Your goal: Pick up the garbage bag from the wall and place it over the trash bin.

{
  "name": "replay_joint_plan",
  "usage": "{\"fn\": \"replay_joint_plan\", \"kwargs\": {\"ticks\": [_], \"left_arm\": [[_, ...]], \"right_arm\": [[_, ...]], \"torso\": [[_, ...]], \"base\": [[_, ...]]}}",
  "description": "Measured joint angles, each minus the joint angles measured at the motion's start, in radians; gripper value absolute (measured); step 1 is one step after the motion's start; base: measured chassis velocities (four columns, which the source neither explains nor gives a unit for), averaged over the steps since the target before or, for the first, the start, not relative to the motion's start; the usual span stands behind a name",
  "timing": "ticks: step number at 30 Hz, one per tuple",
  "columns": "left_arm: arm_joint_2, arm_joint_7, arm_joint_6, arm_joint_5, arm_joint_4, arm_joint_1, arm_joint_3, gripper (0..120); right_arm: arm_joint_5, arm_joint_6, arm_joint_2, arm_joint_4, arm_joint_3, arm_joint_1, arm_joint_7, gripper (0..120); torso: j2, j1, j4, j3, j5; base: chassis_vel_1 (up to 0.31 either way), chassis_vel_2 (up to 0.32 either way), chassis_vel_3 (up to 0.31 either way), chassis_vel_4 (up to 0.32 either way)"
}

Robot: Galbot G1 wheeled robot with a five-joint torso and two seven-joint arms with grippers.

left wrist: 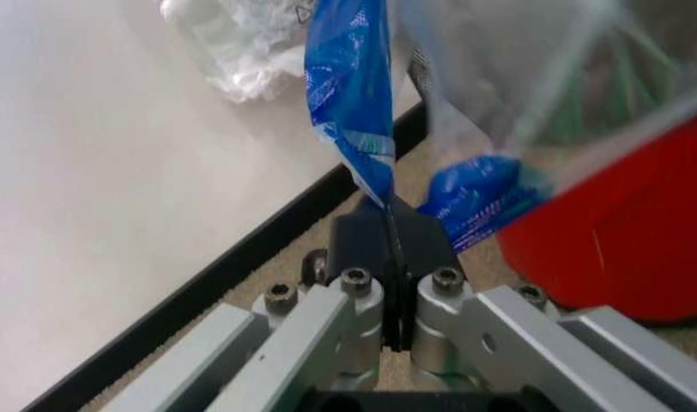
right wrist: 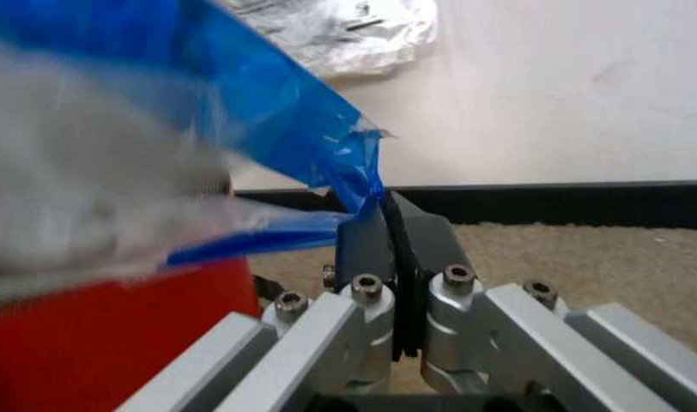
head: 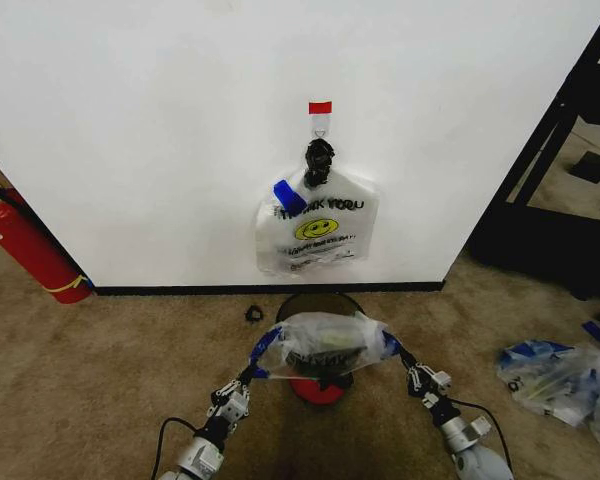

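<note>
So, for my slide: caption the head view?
Both grippers, left and right, hold the garbage bag over the trash bin.

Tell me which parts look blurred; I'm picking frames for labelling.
Left wrist view: the garbage bag is smeared, while the left claw on its blue tape stays sharp. Right wrist view: the bag is soft, the right claw crisp. Head view: evenly lit, no glare.
</note>
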Motion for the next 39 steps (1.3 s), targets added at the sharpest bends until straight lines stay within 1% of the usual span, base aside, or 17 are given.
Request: {"fn": "replay_joint_plan", "kwargs": {"ticks": [7, 11, 15, 18, 20, 22, 23, 25, 27, 29, 30, 32, 33, 34, 36, 38, 39], "left_arm": [[0.026, 0.010, -0.035, -0.020, -0.078, 0.039, 0.004, 0], [0.054, 0.030, -0.041, -0.021, -0.128, 0.063, 0.004, 11], [0.092, 0.037, -0.040, -0.012, -0.160, 0.083, -0.014, 30], [0.106, 0.043, -0.035, -0.008, -0.165, 0.091, -0.029, 35], [0.146, 0.083, -0.035, 0.009, -0.168, 0.112, -0.067, 47], [0.173, 0.122, -0.047, 0.031, -0.163, 0.126, -0.090, 53], [0.173, 0.122, -0.047, 0.031, -0.163, 0.126, -0.090, 53], [0.189, 0.159, -0.072, 0.065, -0.154, 0.133, -0.108, 60], [0.193, 0.214, -0.145, 0.140, -0.145, 0.132, -0.146, 70], [0.189, 0.292, -0.222, 0.174, -0.166, 0.127, -0.183, 80], [0.189, 0.322, -0.246, 0.159, -0.183, 0.126, -0.192, 83], [0.192, 0.352, -0.264, 0.135, -0.201, 0.127, -0.198, 86], [0.197, 0.379, -0.276, 0.106, -0.222, 0.127, -0.201, 90], [0.214, 0.429, -0.287, 0.027, -0.273, 0.124, -0.202, 96], [0.239, 0.455, -0.267, -0.090, -0.329, 0.100, -0.187, 99], [0.263, 0.450, -0.207, -0.225, -0.366, 0.049, -0.158, 100], [0.263, 0.450, -0.207, -0.225, -0.366, 0.049, -0.158, 100]], "right_arm": [[0.022, -0.002, -0.023, 0.047, 0.019, -0.021, -0.075, 0], [0.038, -0.005, -0.046, 0.083, 0.060, -0.041, -0.171, 4], [0.013, 0.005, -0.066, 0.106, 0.160, -0.056, -0.318, 25], [-0.014, 0.007, -0.071, 0.103, 0.198, -0.056, -0.369, 28], [-0.077, 0.004, -0.086, 0.089, 0.283, -0.049, -0.478, 39], [-0.111, -0.011, -0.099, 0.081, 0.340, -0.039, -0.571, 48], [-0.111, -0.011, -0.099, 0.081, 0.340, -0.039, -0.571, 48], [-0.142, -0.021, -0.110, 0.077, 0.382, -0.031, -0.636, 55], [-0.153, -0.034, -0.128, 0.086, 0.411, -0.030, -0.695, 65], [-0.125, -0.068, -0.140, 0.111, 0.425, -0.036, -0.775, 73], [-0.113, -0.087, -0.143, 0.122, 0.430, -0.038, -0.813, 79], [-0.107, -0.100, -0.147, 0.137, 0.434, -0.044, -0.838, 80], [-0.102, -0.119, -0.152, 0.161, 0.435, -0.056, -0.856, 85], [-0.092, -0.159, -0.162, 0.218, 0.435, -0.085, -0.870, 90], [-0.048, -0.176, -0.164, 0.272, 0.425, -0.100, -0.875, 97], [0.006, -0.179, -0.153, 0.302, 0.410, -0.090, -0.866, 100], [0.006, -0.179, -0.153, 0.302, 0.410, -0.090, -0.866, 100]], "torso": [[0.000, 0.000, 0.0000, 0.000, -0.0001], [0.000, 0.000, -0.0001, 0.000, 0.0000], [0.000, 0.000, -0.0001, 0.000, 0.0000], [0.000, 0.000, -0.0002, 0.000, -0.0001], [0.000, 0.000, 0.0000, 0.000, 0.0003], [0.000, 0.000, -0.0001, 0.000, -0.0001], [0.000, 0.000, -0.0001, 0.000, -0.0001], [0.000, 0.000, 0.0000, 0.000, 0.0000], [0.000, 0.000, 0.0001, 0.000, -0.0001], [0.000, 0.000, 0.0000, 0.000, 0.0000], [0.000, 0.000, -0.0001, 0.000, 0.0000], [0.000, 0.000, 0.0000, 0.000, 0.0000], [0.000, 0.000, 0.0002, 0.000, 0.0001], [0.000, 0.000, 0.0001, 0.000, 0.0000], [0.000, 0.000, -0.0008, 0.000, -0.0001], [0.000, 0.000, -0.0004, 0.000, 0.0001], [0.000, 0.000, -0.0004, 0.000, 0.0001]], "base": [[0.000, 0.000, 0.000, 0.000], [0.000, 0.000, 0.000, 0.000], [0.000, 0.000, 0.000, 0.000], [0.000, 0.000, 0.000, 0.000], [0.000, 0.000, 0.000, 0.000], [0.000, 0.000, 0.000, 0.000], [0.000, 0.000, 0.000, 0.000], [0.000, 0.000, 0.000, 0.000], [0.000, 0.000, 0.000, 0.000], [0.000, 0.000, 0.000, 0.000], [0.000, 0.000, 0.000, 0.000], [0.000, 0.000, 0.000, 0.000], [0.000, 0.000, 0.000, 0.000], [0.000, 0.000, 0.000, 0.000], [0.000, 0.000, 0.000, 0.000], [0.000, 0.000, 0.000, 0.000], [0.000, 0.000, 0.000, 0.000]]}}
